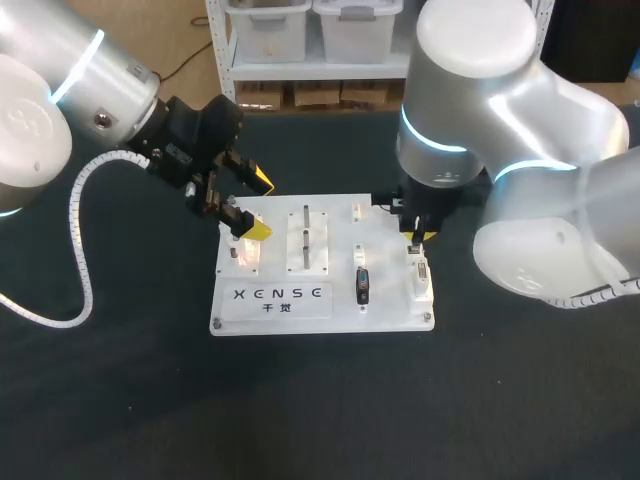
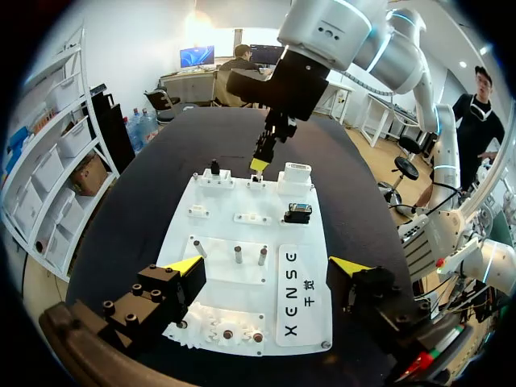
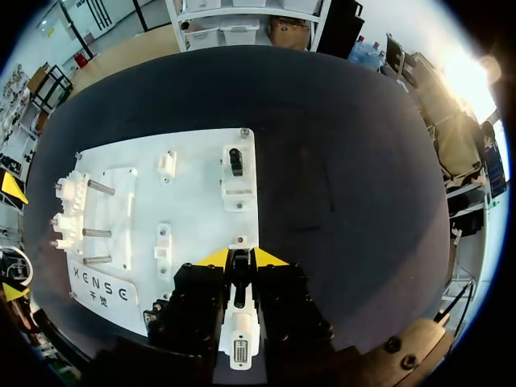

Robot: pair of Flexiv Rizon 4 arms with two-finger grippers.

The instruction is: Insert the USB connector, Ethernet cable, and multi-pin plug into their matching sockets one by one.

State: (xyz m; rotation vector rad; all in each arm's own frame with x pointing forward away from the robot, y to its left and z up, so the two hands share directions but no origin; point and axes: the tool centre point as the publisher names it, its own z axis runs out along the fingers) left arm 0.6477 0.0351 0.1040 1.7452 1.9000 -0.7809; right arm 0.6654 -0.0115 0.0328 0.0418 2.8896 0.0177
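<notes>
A white socket board lies mid-table. My right gripper points down at the board's right edge, shut on a small dark plug between its yellow tips. In the left wrist view my right gripper stands at the board's far edge. A white block with a multi-pin face sits right beside it. A black connector rests in a holder nearby. My left gripper hangs open over the board's left end, holding nothing.
Upright metal pegs stand on the board's left half, beside a lettered strip. A white ribbed hose loops from my left arm over the dark tabletop.
</notes>
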